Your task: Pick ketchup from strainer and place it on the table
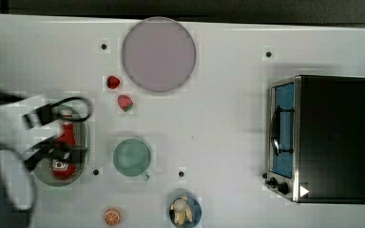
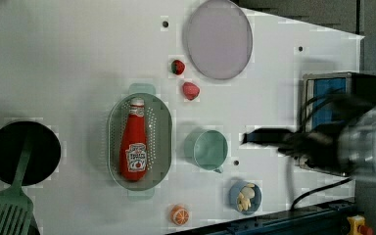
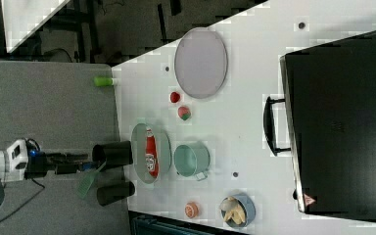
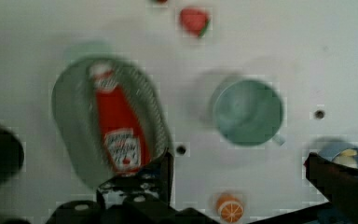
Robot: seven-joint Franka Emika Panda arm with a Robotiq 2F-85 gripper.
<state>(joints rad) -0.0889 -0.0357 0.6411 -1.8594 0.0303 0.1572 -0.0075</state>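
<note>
White table point(image 2: 78, 49): the ketchup point(image 2: 133, 147) lies flat in the strainer point(image 2: 162, 137), cap pointing away from the orange slice point(image 2: 179, 215), cup point(image 2: 209, 150) beside the strainer. My gripper point(image 4: 237, 172) hangs above, fingers spread wide, empty. Closing off-centre could roll the bottle or snag the rim. Motion blurs my fingertips
</note>
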